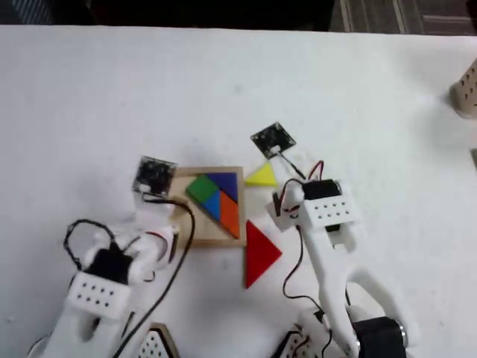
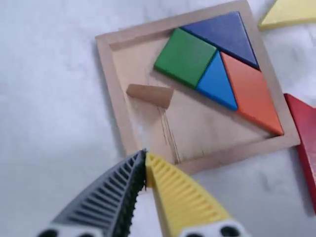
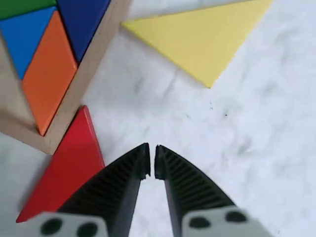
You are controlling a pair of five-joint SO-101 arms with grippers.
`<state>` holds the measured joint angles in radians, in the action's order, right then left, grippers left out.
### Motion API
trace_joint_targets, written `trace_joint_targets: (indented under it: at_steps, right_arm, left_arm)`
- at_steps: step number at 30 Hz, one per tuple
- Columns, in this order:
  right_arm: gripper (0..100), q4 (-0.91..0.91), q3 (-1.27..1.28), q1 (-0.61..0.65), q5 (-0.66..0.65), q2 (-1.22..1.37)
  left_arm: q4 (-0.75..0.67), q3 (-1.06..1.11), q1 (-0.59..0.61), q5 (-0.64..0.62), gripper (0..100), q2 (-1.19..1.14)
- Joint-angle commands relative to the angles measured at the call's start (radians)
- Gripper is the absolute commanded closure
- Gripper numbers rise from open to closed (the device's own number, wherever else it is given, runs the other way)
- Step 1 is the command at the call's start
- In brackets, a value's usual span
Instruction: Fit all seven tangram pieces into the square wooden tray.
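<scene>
Tray (image 2: 106, 74) is part filled, and I worry my left gripper (image 2: 144, 170) and right gripper (image 3: 152, 160), both closed on nothing, could shove the red triangle (image 3: 64, 173) against its rim.

This looks like a robotics lab bench. A plain white worktop (image 1: 112, 89) carries a white plastic left arm (image 1: 97, 291) and right arm (image 1: 328, 246), with loose black and red wires (image 1: 181, 253) and bare black circuit boards (image 1: 273, 139).

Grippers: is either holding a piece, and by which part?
Nothing is held. The left gripper is shut and empty near the tray rim; the right gripper is shut and empty beside the red triangle.
</scene>
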<state>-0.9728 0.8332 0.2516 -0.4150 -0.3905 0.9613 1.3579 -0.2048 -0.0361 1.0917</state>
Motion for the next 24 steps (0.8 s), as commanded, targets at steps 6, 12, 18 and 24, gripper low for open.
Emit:
trace_joint_targets:
  at_steps: [6, 12, 18, 24]
  right_arm:
    - [98.1, 0.015, -0.028, -0.013, 0.008, -0.007]
    - [98.1, 0.015, -0.028, -0.013, 0.008, -0.005]
    - [98.1, 0.015, -0.028, -0.013, 0.008, -0.004]
    - [98.1, 0.015, -0.026, -0.013, 0.008, -0.004]
  left_arm:
    - [-0.063, -0.207, -0.193, -0.077, 98, -0.306]
    - [-0.21, -0.216, -0.133, -0.123, 98, -0.447]
    - [-0.229, -0.278, -0.076, -0.12, 98, -0.562]
    - [-0.308, -0.278, -0.047, -0.118, 98, -0.584]
